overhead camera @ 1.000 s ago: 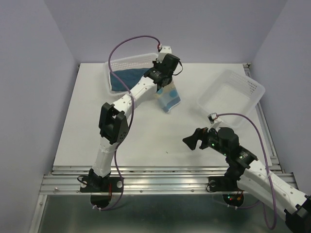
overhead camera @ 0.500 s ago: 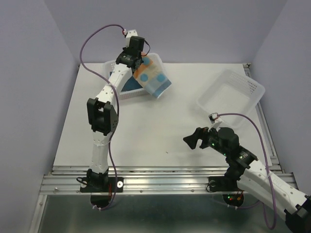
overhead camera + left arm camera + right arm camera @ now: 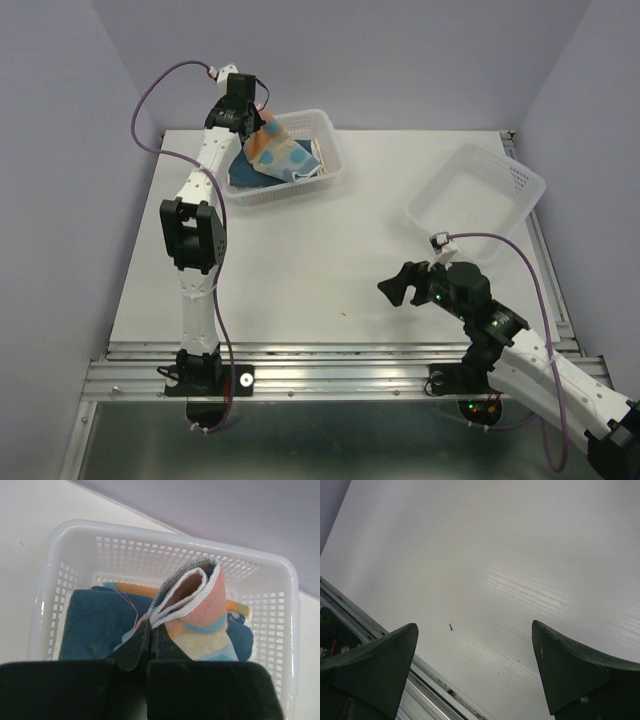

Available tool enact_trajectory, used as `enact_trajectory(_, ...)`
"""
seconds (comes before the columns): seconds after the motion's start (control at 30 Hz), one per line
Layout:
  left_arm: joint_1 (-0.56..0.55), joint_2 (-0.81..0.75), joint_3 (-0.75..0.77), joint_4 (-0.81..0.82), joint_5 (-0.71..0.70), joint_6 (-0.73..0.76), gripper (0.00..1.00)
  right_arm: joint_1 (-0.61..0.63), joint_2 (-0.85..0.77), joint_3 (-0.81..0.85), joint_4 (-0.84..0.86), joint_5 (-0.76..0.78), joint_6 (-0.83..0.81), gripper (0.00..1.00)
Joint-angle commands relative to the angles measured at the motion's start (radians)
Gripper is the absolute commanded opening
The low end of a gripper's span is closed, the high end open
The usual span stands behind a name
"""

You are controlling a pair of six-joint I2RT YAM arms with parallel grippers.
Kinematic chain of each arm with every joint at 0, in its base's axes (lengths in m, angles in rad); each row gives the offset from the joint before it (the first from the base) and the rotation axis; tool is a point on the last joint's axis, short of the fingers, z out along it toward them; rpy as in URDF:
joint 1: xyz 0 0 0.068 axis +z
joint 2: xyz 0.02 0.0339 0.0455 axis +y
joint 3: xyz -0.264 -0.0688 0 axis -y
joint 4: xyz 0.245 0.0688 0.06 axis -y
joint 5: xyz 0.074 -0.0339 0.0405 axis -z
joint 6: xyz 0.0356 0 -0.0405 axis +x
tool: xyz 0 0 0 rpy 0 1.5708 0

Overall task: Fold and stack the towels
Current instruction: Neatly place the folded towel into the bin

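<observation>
The left gripper [image 3: 150, 630] is clenched on one edge of a folded terry towel [image 3: 200, 615], orange, cream and light blue with blue spots. The towel's white-hemmed layers curl open above the pinch. It hangs in the white perforated plastic basket [image 3: 165, 532] near the desk's far-left corner, over a navy towel [image 3: 95, 625] lying flat inside. The right gripper [image 3: 474, 626] hangs above the smooth white desk [image 3: 330, 260] near its near edge, dark fingers spread wide, grasping nothing. A second perforated basket [image 3: 520, 185] sits by the right edge.
</observation>
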Motion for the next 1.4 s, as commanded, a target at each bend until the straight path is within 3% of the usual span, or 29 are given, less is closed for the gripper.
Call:
enact_trajectory(0.0, 0.007, -0.064, -0.008, 0.058, 0.079, -0.032, 0.0, 0.007, -0.004, -0.018, 0.024, 0.023, -0.004, 1.0)
enact_trajectory(0.23, -0.019, -0.11, -0.042, 0.176, 0.226, -0.026, 0.0, 0.006, -0.006, -0.021, 0.03, 0.027, -0.007, 1.0)
enact_trajectory(0.5, -0.085, -0.107, 0.021, 0.224, 0.249, 0.001, 0.0, 0.007, -0.009, -0.021, 0.027, 0.032, -0.007, 1.0)
enact_trajectory(0.97, -0.103, -0.101, 0.11, 0.265, 0.327, -0.021, 0.0, 0.007, -0.006, -0.025, 0.029, 0.033, -0.006, 1.0)
enact_trajectory(1.27, -0.106, -0.117, 0.076, 0.273, 0.274, -0.03, 0.0, 0.007, -0.003, -0.025, 0.03, 0.033, -0.004, 1.0)
enact_trajectory(1.37, -0.102, -0.106, 0.073, 0.244, 0.171, -0.044, 0.0, 0.007, -0.001, -0.023, 0.029, 0.033, -0.004, 1.0)
